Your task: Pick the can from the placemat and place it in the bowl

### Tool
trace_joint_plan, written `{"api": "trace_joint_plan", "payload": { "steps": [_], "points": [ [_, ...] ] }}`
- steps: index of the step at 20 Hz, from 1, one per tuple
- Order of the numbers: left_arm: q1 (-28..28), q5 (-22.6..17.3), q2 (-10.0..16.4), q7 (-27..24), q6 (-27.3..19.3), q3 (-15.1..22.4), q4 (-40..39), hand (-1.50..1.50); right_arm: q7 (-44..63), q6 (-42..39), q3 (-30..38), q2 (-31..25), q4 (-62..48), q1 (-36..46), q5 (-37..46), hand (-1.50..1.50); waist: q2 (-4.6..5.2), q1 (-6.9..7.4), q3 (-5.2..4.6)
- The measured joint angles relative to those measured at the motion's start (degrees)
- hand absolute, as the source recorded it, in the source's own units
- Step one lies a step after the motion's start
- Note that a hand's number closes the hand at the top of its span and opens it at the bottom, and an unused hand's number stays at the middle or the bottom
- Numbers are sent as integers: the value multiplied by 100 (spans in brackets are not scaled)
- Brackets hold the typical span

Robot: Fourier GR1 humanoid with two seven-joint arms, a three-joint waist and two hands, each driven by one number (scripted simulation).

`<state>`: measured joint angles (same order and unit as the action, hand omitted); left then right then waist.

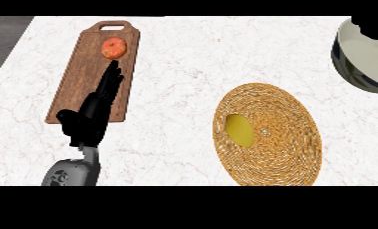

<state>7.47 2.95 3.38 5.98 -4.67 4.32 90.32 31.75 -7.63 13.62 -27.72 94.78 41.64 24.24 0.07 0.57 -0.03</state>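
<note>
A yellow can (240, 129) rests on the left part of the round woven placemat (277, 143), at the lower right of the counter. The white bowl (356, 60) with a dark rim stripe is cut off by the right edge, beyond the placemat. My left hand (92, 115) lies open over the wooden cutting board (81, 80), its straight fingers pointing up towards an orange fruit (114, 48). It is far to the left of the can and holds nothing. A black shape (365, 27) at the top right edge, above the bowl, may be my right hand.
The cutting board with its handle hole stands on the left of the white marble counter (177, 73). The counter's left edge and a dark floor strip show at the upper left. Bare counter lies between the board and the placemat.
</note>
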Motion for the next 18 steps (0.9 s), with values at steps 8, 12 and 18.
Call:
{"api": "trace_joint_plan", "payload": {
  "steps": [8, 12, 18],
  "points": [
    [108, 26, -34, -97, 25, -17, -181, 0, -963, 134, -18, -825, -1758, 197, 838, 150, 27, 28, 2],
    [-9, 25, -17, -90, 65, 10, -38, 0, -1694, 494, 28, -1073, -2817, 222, 1180, 150, 32, 64, 4],
    [-6, 24, -56, -114, 86, 15, -51, 0, -2655, 1151, 177, -1274, -4490, 445, 1520, 150, 39, 78, 8]
  ]
}}
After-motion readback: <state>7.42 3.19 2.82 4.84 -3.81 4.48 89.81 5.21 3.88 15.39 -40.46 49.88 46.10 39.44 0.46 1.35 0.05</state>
